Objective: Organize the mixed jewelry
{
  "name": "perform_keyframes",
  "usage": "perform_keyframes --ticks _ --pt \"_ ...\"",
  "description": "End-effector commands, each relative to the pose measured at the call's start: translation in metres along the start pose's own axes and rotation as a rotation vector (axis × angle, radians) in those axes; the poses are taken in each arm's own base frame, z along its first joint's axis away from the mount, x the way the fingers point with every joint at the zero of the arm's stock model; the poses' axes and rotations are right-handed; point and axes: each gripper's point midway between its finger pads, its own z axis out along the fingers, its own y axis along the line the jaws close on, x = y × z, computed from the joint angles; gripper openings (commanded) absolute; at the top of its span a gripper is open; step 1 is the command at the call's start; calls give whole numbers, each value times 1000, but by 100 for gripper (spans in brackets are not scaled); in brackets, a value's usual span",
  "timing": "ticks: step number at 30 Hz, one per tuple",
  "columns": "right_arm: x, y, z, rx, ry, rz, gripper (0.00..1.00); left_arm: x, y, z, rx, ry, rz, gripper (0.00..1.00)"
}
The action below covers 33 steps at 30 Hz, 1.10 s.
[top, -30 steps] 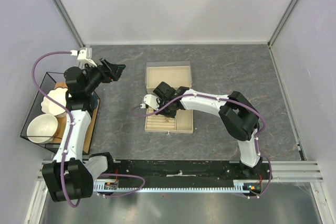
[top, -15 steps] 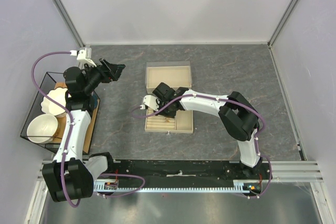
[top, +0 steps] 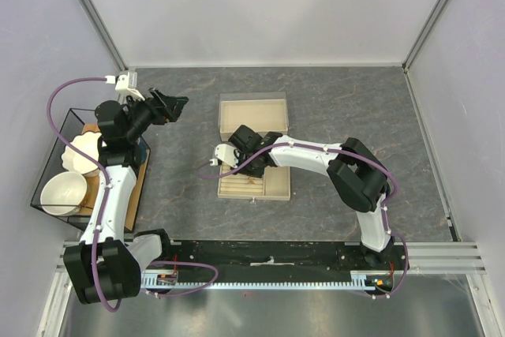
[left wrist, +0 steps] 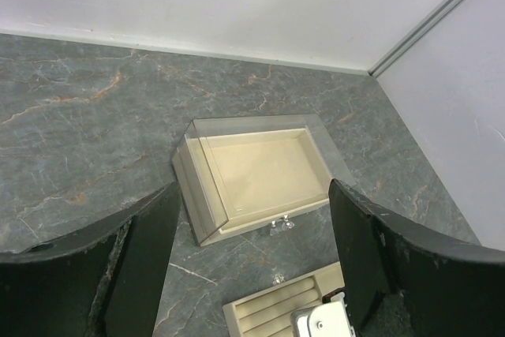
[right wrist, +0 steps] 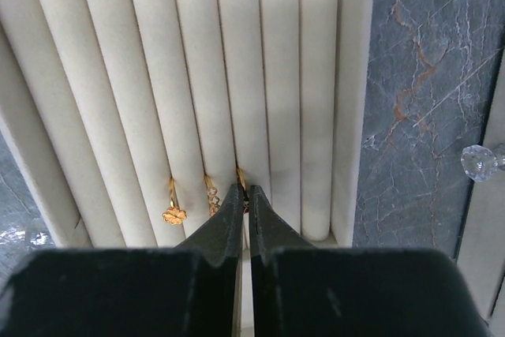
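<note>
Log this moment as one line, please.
right tool: shut, tips at gold ring in ring tray slot | two more gold rings seated in adjacent slots | left tool: open, raised, empty

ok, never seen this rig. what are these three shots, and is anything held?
Two white robot arms are bolted at the near edge of a grey table. The wide picture is from a fixed camera above and behind them; the other two are from a camera on each wrist. On the table lie a beige slotted tray and, beyond it, a beige box under a clear cover; white bowls sit far left. The left tool is raised, open and empty. The right tool points into the tray, shut, tips at a small gold piece in a slot; whether it pinches it I cannot tell. Two more gold pieces sit in neighbouring slots.
</note>
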Motion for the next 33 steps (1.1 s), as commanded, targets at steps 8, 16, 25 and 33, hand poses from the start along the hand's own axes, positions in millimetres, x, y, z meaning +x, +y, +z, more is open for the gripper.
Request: perform_keyframes --ticks 8,16,25,33 --pt "26 8 23 -19 85 -10 8 -14 -12 -5 44 -40 10 83" --pt "18 3 11 6 64 -13 18 -14 -13 -5 48 -40 7 83" --pt "8 -3 -2 33 34 -15 25 -14 -15 -5 59 -42 6 82" --pt "0 -9 -14 51 10 -21 25 -13 -15 -5 63 -39 6 82"
